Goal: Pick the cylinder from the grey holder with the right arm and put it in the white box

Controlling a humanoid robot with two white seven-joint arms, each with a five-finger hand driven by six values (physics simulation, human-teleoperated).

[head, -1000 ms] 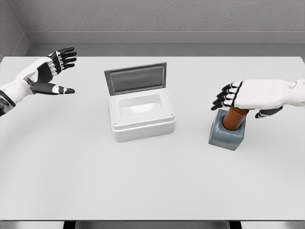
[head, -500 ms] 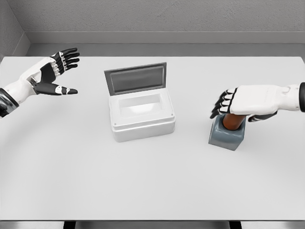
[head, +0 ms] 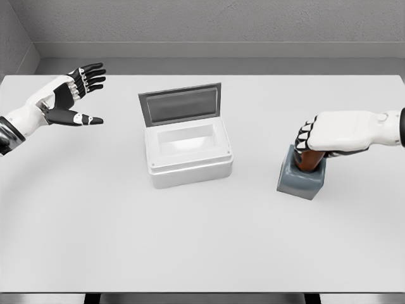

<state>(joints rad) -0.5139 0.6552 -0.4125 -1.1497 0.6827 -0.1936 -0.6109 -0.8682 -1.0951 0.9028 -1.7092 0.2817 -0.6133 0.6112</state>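
The right hand point(head: 332, 134) at the frame's right edge curls its fingers point(head: 306, 135) around the brown cylinder point(head: 307, 161) seated in the grey holder point(head: 300, 179); best lift straight up before heading left toward the open white box point(head: 188, 154); the left hand point(head: 66, 95) idles spread at upper left.

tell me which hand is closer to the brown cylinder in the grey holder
Right. The right hand is curled around the top of the cylinder, which stands in the grey holder. The left hand is open at the table's far left, beyond the white box.
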